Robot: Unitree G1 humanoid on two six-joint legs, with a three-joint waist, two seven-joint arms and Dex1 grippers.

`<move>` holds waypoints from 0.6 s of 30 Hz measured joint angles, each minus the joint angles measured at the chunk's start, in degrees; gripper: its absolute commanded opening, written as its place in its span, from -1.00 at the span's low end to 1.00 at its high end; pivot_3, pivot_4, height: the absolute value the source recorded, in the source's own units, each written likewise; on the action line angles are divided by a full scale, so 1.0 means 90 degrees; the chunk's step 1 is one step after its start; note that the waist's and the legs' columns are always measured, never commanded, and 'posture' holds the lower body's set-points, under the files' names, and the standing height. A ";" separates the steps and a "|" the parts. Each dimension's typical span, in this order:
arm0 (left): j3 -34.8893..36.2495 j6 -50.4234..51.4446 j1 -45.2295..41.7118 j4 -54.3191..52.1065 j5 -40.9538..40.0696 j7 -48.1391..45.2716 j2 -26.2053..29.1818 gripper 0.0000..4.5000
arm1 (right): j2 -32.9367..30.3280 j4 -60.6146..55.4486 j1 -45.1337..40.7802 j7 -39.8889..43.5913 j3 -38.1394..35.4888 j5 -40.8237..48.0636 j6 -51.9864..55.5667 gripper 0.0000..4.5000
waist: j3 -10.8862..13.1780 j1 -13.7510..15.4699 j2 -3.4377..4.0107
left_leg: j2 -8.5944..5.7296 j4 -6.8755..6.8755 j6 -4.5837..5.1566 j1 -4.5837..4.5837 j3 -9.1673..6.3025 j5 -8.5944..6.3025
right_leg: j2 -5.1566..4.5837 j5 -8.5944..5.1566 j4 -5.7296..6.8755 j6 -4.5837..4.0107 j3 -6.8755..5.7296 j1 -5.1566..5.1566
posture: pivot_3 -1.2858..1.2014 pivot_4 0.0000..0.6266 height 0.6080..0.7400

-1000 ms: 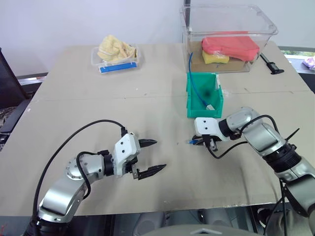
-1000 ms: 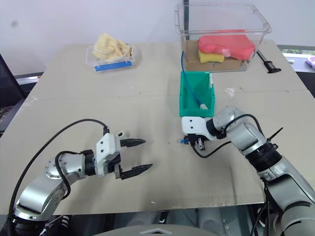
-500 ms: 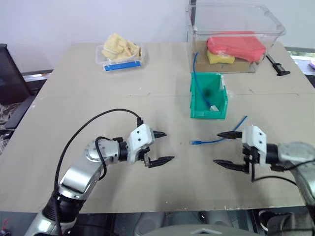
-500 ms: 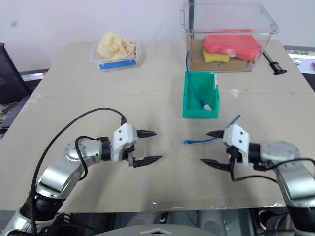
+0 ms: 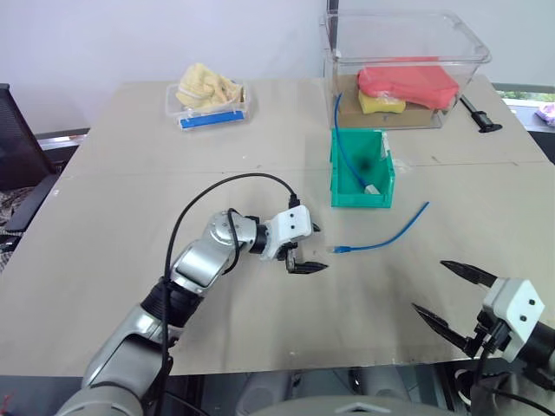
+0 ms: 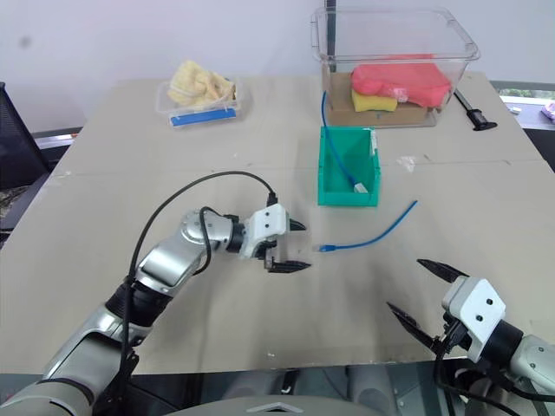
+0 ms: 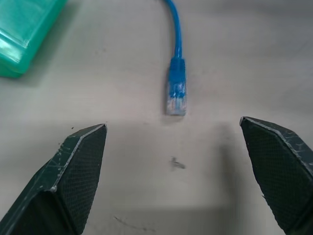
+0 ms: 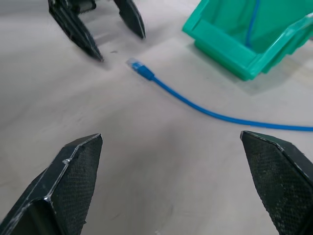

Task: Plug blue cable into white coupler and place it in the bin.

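Observation:
The blue cable (image 5: 386, 240) lies loose on the table in a shallow curve, its clear plug (image 7: 175, 95) pointing at my left gripper (image 5: 319, 249). That gripper is open, and the plug lies just beyond its fingertips, apart from them. My right gripper (image 5: 429, 285) hovers open and empty near the table's front right edge, well short of the cable (image 8: 195, 105). The green bin (image 5: 334, 173) stands behind the cable and holds a second blue cord with a small white block (image 5: 371, 187) at its end. A pale mark shows on the table right of the bin.
A large clear tub (image 5: 408, 65) with red and yellow pads stands behind the bin. A small clear tray (image 5: 206, 95) with yellow cloth and a blue strip sits at the back left. A black tool (image 5: 481, 117) lies at the back right.
My right gripper let go of the cable's plug end, opened and drew back to the front right edge. My left gripper moved right, up to the plug. The cable now rests on the table.

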 measured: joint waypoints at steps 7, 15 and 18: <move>-0.0248 -0.0250 -0.0375 0.0531 0.0304 -0.0233 -0.0451 -0.66 | 0.0058 -0.0360 0.0300 -0.0430 -0.0017 -0.0010 0.0013 1.00 | 0.0001 0.0004 -0.0001 | -0.0005 0.0002 0.0001 -0.0006 0.0000 0.0000 | -0.0007 -0.0004 -0.0004 0.0007 -0.0001 0.0000 | 0.03 -0.52 1.00; -0.0244 -0.0454 -0.0471 0.0707 0.0379 -0.0536 -0.0491 -0.98 | 0.0068 -0.0530 0.0374 -0.0835 0.0144 -0.0067 0.0245 1.00 | 0.0000 -0.0001 -0.0001 | -0.0003 0.0003 0.0002 -0.0003 -0.0003 0.0000 | -0.0005 -0.0006 -0.0001 0.0012 -0.0003 0.0001 | 0.03 -0.52 1.00; -0.0161 -0.0772 -0.0454 0.0738 0.0359 -0.0535 -0.0542 -0.98 | 0.0226 -0.0710 0.0050 -0.1324 0.0377 0.0331 0.1057 1.00 | 0.0000 0.0000 -0.0001 | -0.0002 0.0003 0.0002 -0.0005 -0.0006 0.0000 | -0.0006 -0.0001 -0.0001 0.0003 -0.0003 0.0000 | 0.03 -0.52 1.00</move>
